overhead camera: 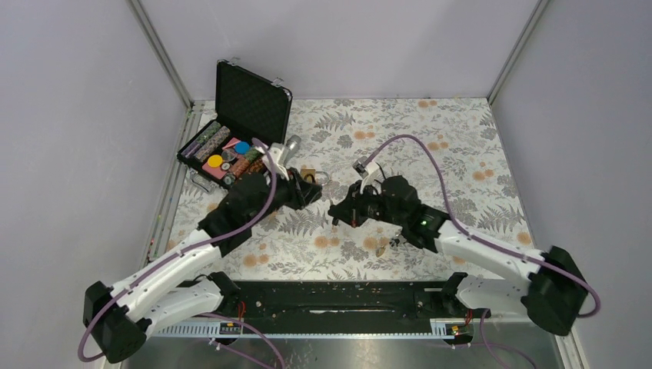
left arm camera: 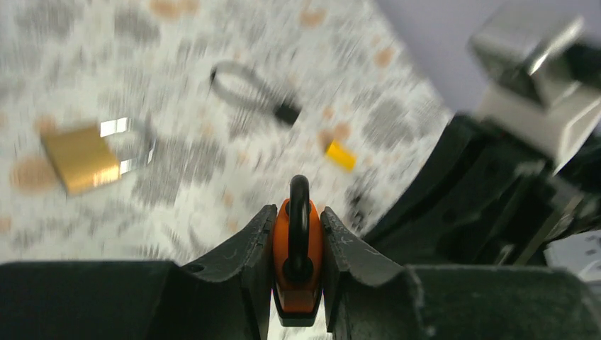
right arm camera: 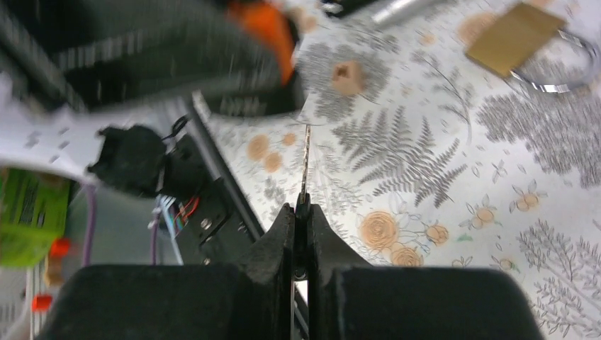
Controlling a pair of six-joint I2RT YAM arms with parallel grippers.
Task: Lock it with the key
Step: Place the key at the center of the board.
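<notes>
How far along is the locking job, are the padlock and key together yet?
Done: both pickups. The left gripper is shut on the orange padlock, shackle pointing outward, and the right gripper is shut on the key. In hand: lining them up; the top view shows a gap between the grippers. Left: inserting the key into the keyhole, which isn't visible, and turning it. The brass padlock lies untouched.

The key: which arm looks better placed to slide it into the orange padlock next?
Probably right. The right gripper is shut on the key, blade aimed toward the orange padlock, which the left gripper merely clamps.
</notes>
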